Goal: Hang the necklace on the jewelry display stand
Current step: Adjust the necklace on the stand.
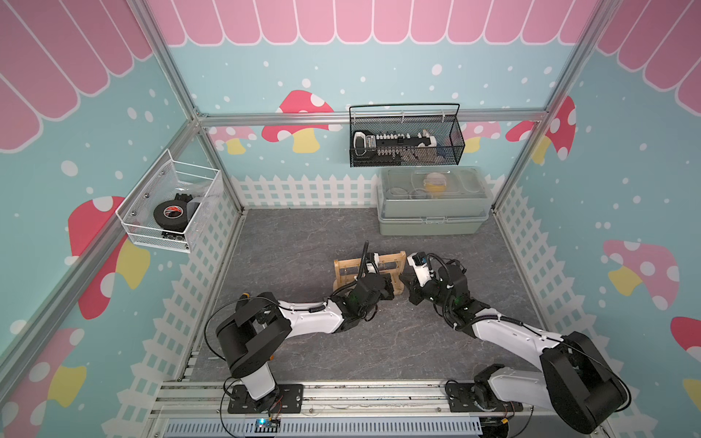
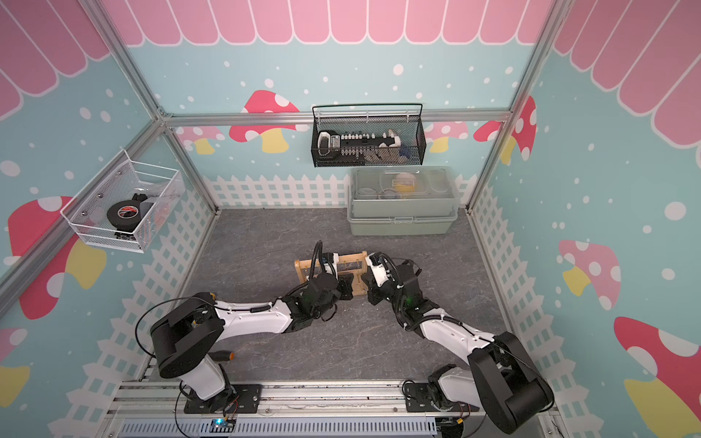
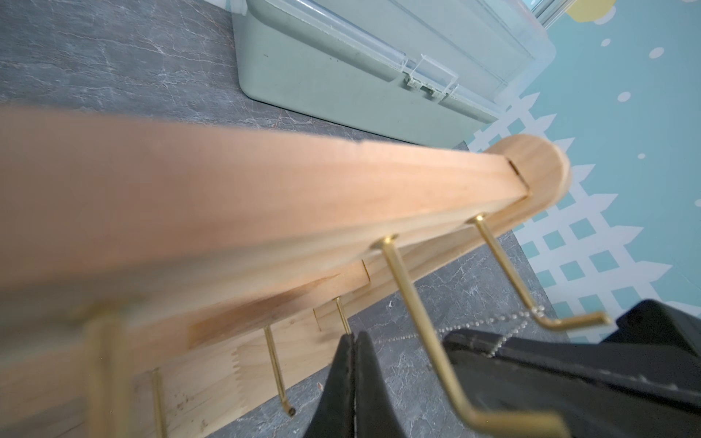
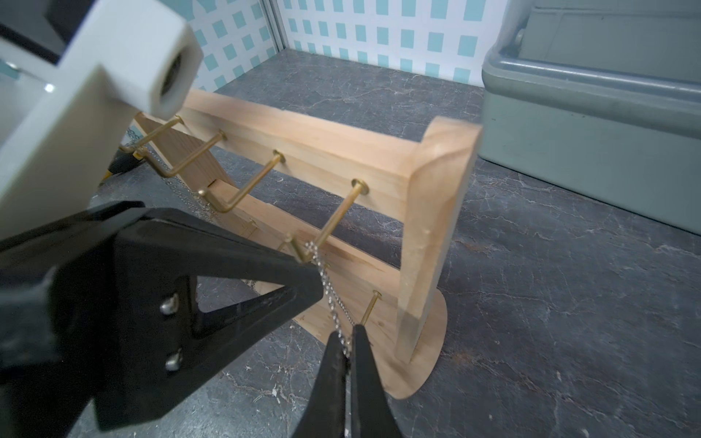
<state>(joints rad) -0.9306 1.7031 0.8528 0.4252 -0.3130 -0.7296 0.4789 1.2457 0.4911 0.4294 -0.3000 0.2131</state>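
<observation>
The jewelry display stand (image 1: pixel 343 267) (image 2: pixel 303 265) stands upright near the middle of the grey tabletop (image 1: pixel 303 235), well apart from the grey-green lidded box (image 1: pixel 432 223) at the back. Both arms reach in toward the end of the stand nearer the robot's right side.

In the right wrist view, the right gripper (image 4: pixel 347 337) is clenched on the necklace (image 4: pixel 330 299), a fine silvery chain. The chain rises from the pinched tips to the bent end of a gold hook (image 4: pixel 337 216), the one on the top crossbar nearest the upright, and drapes over it. The left gripper (image 4: pixel 315 280) is closed too, its black tip meeting the chain just below that hook.

In the left wrist view, the left gripper (image 3: pixel 352 337) has its jaws pressed together. The beaded chain (image 3: pixel 478 324) runs from its tip to the hook's end, then back to the right gripper (image 3: pixel 489 350).

In both top views, the two grippers (image 1: pixel 390 287) (image 2: pixel 347 286) sit close together at the front of the stand.
</observation>
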